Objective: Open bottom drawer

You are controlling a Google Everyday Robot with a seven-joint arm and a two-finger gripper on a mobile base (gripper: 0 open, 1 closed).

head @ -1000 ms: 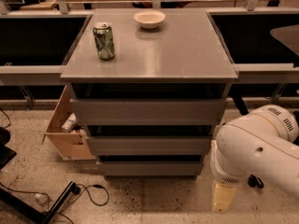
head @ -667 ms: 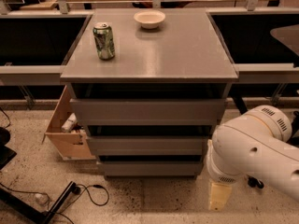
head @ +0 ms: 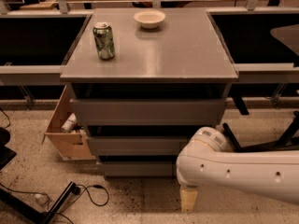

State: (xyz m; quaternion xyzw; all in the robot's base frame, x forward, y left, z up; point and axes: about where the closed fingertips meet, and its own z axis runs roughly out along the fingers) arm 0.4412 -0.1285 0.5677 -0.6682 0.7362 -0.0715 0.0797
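**A:** What do we have, reading from the left?

**B:** A cardboard box [head: 63,134] sits open on the floor below the left edge of the worktop [head: 187,59]. On top, we see a green can [head: 103,41] upright near the left edge. A white bowl [head: 149,18] rests by the far edge, well apart from it. Under the front edge are three grey fronts. The bottom drawer [head: 135,168] is the lowest and narrowest-looking, just above the floor, and it looks shut.

**A:** And the robot?

**B:** Its white arm [head: 233,171] reaches in from the right. The gripper [head: 189,200] points down near the floor, below the front right corner and just beside the bottom drawer's right end. We cannot tell whether it is open or closed.

**A:** How do we do this step well?

**B:** We judge the approach is under way. The front has no handle, so we would have the gripper catch the panel's top lip, in the dark gap under the middle drawer [head: 135,145]. It should catch nearer the centre than the end. Then we pull straight out, square to the front edge, so the tray does not bind.

**A:** What differs from the frame before?

**B:** The arm has swung left. The gripper was well right of the cabinet and now stands at the drawer's right end. Can, bowl and all three fronts have not moved.
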